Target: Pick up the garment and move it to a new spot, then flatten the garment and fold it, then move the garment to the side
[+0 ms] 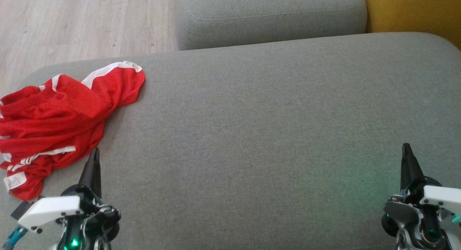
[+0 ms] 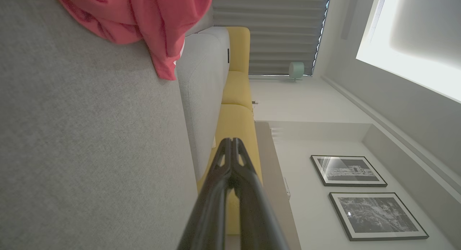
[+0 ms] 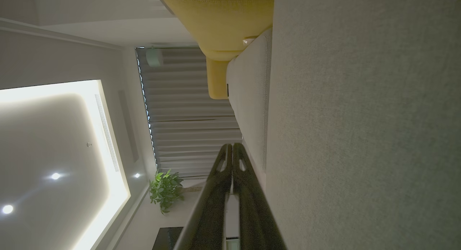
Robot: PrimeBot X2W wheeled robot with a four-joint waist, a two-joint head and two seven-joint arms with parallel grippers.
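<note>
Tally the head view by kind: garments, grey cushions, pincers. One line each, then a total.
Garments: 1, the red garment
Grey cushions: 2, the near cushion and the far cushion
Pincers: 2, the left pincer and the right pincer, both shut
Total: 5

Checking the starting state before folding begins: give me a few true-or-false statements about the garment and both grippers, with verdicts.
1. The red garment lies bunched at the left of the grey seat. True.
2. The left gripper grips the garment. False: it is shut on nothing, its tip beside the garment.
3. The right gripper is shut, over bare seat. True.
4. The garment is folded flat. False: it is crumpled.
</note>
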